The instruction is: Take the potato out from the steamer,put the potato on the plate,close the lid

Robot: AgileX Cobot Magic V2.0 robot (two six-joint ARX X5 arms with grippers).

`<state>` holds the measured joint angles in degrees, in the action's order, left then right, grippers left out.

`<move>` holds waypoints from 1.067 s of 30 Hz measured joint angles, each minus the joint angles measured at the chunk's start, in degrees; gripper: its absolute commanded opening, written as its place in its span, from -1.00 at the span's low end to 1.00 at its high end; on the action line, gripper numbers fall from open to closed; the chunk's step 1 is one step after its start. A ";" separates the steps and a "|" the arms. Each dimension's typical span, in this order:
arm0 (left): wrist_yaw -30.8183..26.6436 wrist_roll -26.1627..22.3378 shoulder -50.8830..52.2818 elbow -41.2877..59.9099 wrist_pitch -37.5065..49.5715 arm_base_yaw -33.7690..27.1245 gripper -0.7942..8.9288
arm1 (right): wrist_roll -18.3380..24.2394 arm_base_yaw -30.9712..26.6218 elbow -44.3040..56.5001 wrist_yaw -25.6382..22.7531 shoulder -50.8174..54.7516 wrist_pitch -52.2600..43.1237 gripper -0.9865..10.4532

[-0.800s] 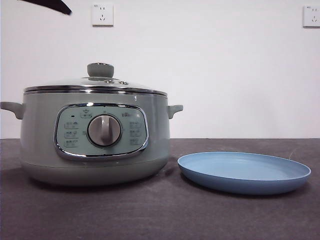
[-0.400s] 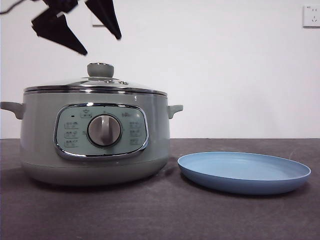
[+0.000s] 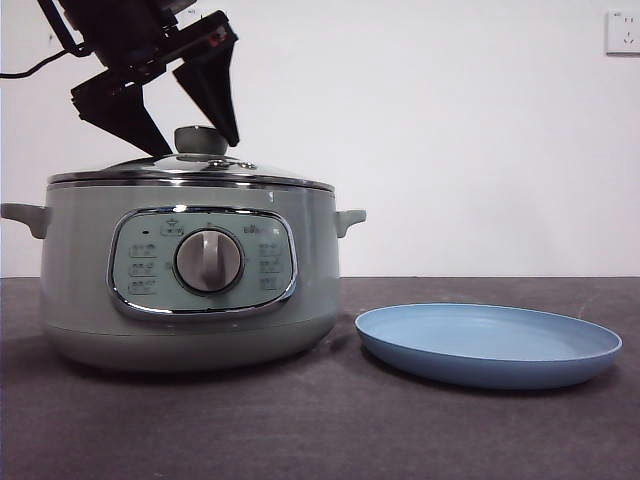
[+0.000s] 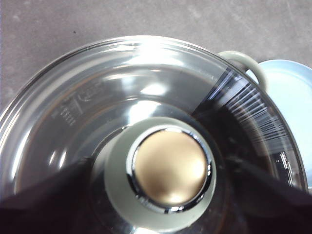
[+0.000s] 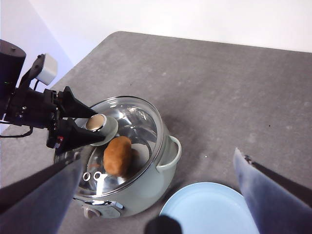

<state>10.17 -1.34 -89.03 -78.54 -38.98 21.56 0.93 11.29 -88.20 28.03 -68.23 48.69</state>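
Spread wide, my left gripper [image 3: 196,137] has its jaws on either side of the pale-green knob [image 4: 168,170], not visibly touching it, so the lid [image 4: 112,97] sits shut on the steamer [image 3: 190,270]. My right gripper [image 5: 161,195] hangs high, jaws parted, holding nothing. Closest to the front camera, the plate [image 3: 488,345] lies on the dark table [image 3: 320,430] just beside the steamer. Through the glass I see the potato [image 5: 117,155] inside, under the lid. Farthest back is a white wall [image 3: 450,130].

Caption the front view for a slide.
Left gripper open astride the lid's knob; plate empty.
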 measured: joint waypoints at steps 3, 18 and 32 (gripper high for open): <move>-0.22 -1.03 0.02 -0.02 -0.15 0.02 -0.85 | -0.02 0.00 0.00 0.00 0.00 0.79 0.11; -0.15 -1.86 -0.92 -4.13 -4.96 0.26 -0.85 | -0.02 0.00 0.00 0.48 0.02 2.36 0.11; -8.52 -5.68 -1.33 -39.60 -19.85 0.26 -0.85 | -2.47 4.52 -2.14 0.46 -3.28 -1.51 0.11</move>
<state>1.65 -7.03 -90.37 -118.15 -58.83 21.82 -1.54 15.81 -90.35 28.49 -71.50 47.18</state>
